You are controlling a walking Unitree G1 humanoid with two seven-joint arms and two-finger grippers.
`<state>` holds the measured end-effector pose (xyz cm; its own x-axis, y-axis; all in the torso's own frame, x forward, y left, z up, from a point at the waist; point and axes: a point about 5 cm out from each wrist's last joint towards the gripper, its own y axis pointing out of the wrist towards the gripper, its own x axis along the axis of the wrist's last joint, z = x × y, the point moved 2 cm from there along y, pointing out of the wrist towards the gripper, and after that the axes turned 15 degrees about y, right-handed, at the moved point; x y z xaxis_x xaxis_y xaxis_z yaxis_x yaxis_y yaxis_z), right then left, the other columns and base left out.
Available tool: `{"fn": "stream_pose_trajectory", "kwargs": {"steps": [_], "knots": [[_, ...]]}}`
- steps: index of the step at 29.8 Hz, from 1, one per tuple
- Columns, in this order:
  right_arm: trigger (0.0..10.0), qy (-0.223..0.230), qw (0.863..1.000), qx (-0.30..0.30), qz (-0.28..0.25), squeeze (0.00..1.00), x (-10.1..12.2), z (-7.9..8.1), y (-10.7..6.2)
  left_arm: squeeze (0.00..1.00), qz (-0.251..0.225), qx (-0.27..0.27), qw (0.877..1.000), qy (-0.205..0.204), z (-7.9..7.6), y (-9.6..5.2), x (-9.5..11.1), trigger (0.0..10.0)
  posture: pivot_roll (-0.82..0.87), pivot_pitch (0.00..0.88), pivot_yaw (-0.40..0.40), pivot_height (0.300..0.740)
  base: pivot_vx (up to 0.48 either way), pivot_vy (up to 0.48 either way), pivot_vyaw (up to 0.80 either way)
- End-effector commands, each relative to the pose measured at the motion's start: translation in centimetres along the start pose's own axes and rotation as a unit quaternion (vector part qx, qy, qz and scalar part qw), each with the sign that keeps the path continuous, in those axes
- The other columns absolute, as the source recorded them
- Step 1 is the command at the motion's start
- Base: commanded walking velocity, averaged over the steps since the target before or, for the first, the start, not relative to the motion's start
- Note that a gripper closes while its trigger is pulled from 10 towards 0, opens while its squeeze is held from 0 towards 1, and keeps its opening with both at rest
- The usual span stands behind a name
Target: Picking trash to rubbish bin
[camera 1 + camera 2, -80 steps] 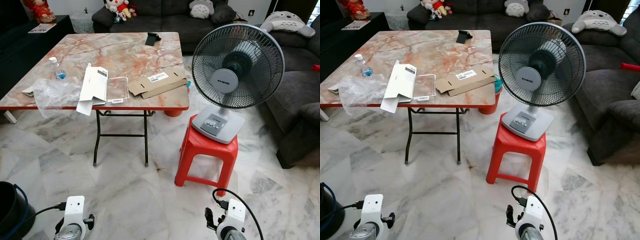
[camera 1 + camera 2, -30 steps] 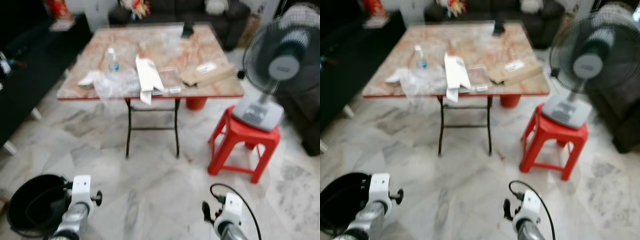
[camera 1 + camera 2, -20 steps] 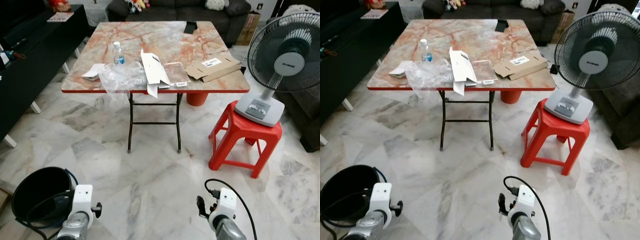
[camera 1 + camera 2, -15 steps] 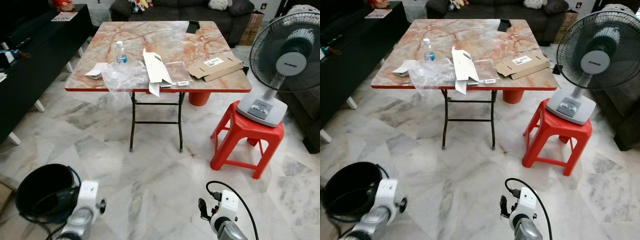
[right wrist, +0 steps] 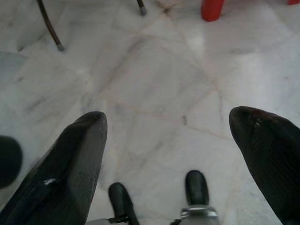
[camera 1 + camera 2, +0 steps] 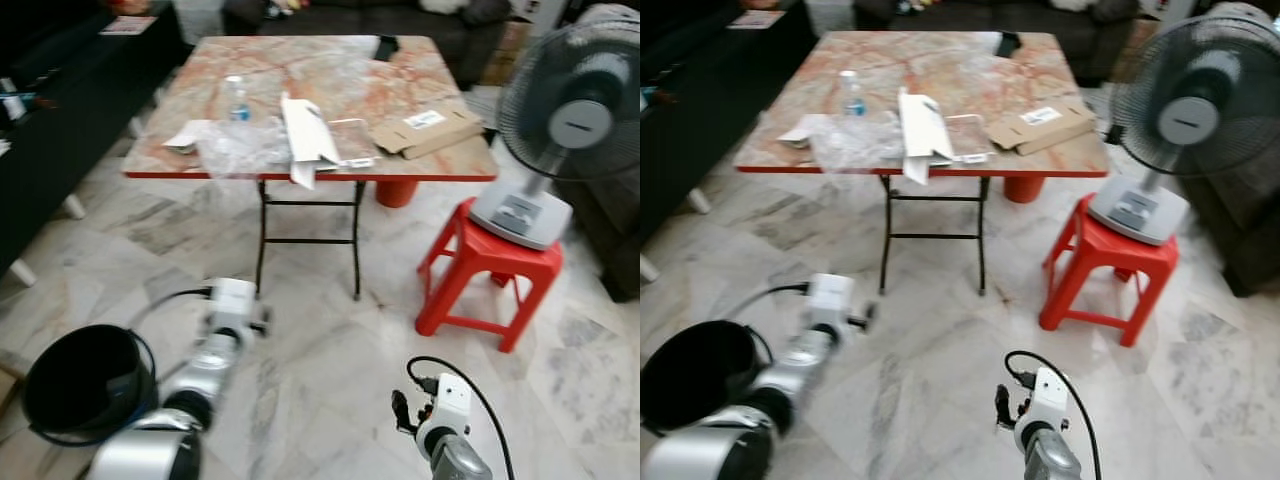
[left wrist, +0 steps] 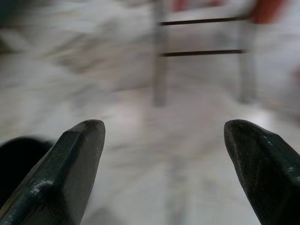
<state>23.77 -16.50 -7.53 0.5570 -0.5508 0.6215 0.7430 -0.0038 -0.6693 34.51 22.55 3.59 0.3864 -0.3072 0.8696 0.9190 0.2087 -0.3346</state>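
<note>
Ahead, a marble-topped folding table stands on the pale marble floor, carrying the trash: a crumpled clear plastic bag near its front edge, a white carton lying just beside it and overhanging the edge, a flattened brown cardboard box toward 2 o'clock of the carton, a small water bottle behind the bag, and a white paper scrap at the bag's 9 o'clock. The black rubbish bin sits on the floor at about 8 o'clock in the head view, well apart from the table. The left gripper is raised over the floor between bin and table, its fingers spread wide and holding nothing; its wrist view looks along them at the blurred table legs. The right gripper hangs low at 5 o'clock, fingers likewise spread and empty over the floor. At 3 o'clock a grey table fan rests on a red plastic stool.
</note>
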Motion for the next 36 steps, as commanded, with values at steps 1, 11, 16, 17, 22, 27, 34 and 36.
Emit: {"fn": "stream_pose_trajectory", "kwargs": {"steps": [1, 11, 16, 17, 22, 27, 34, 36], "knots": [[10.0, 0.003, 1.0, -0.004, 0.01, 0.0, -0.7, -0.3, -0.2, 0.0, 0.078, 0.052, 0.995, -0.03, 2.6, -1.2, -4.4, 10.0, 0.09, 0.091, -0.014, 0.74, 0.0, 0.0, 0.0], [10.0, -0.01, 1.0, -0.006, 0.021, 0.0, -1.1, -0.5, -0.3, 0.0, 0.155, 0.025, 0.987, 0.018, 2.6, -4.3, -10.8, 10.0, 0.09, 0.088, -0.015, 0.74, 0.0, 0.0, 0.0], [10.0, -0.011, 1.0, -0.003, 0.02, 0.0, -1.0, -0.3, -0.3, 0.0, 0.147, -0.029, 0.988, 0.037, -0.5, -4.8, -11.0, 10.0, 0.08, 0.081, -0.018, 0.74, 0.0, 0.0, 0.0], [10.0, -0.012, 1.0, -0.002, 0.019, 0.0, -1.0, -0.3, -0.2, 0.0, 0.146, -0.033, 0.988, 0.038, -0.8, -4.8, -10.9, 10.0, 0.08, 0.081, -0.018, 0.74, 0.0, 0.0, 0.0], [10.0, -0.022, 1.0, 0.004, 0.012, 0.0, -0.7, -0.2, -0.2, 0.0, 0.143, -0.051, 0.987, 0.051, -1.8, -4.9, -10.9, 10.0, 0.07, 0.071, -0.011, 0.74, 0.0, 0.0, 0.0], [10.0, -0.025, 1.0, 0.009, 0.01, 0.0, -0.7, -0.1, -0.2, 0.0, 0.147, -0.065, 0.985, 0.065, -2.1, -5.1, -11.2, 10.0, 0.07, 0.056, -0.005, 0.74, 0.0, 0.0, 0.0], [10.0, -0.034, 0.999, 0.015, 0.018, 0.0, -1.0, 0.3, -0.2, 0.0, 0.147, -0.074, 0.985, 0.059, -2.9, -5.3, -11.3, 10.0, 0.08, 0.039, -0.006, 0.74, 0.0, 0.0, 0.0], [10.0, -0.033, 0.999, 0.013, 0.019, 0.0, -1.1, 0.3, -0.2, 0.0, 0.148, -0.076, 0.984, 0.059, -3.0, -5.4, -11.4, 10.0, 0.08, 0.036, -0.004, 0.74, 0.0, 0.0, 0.0]]}}
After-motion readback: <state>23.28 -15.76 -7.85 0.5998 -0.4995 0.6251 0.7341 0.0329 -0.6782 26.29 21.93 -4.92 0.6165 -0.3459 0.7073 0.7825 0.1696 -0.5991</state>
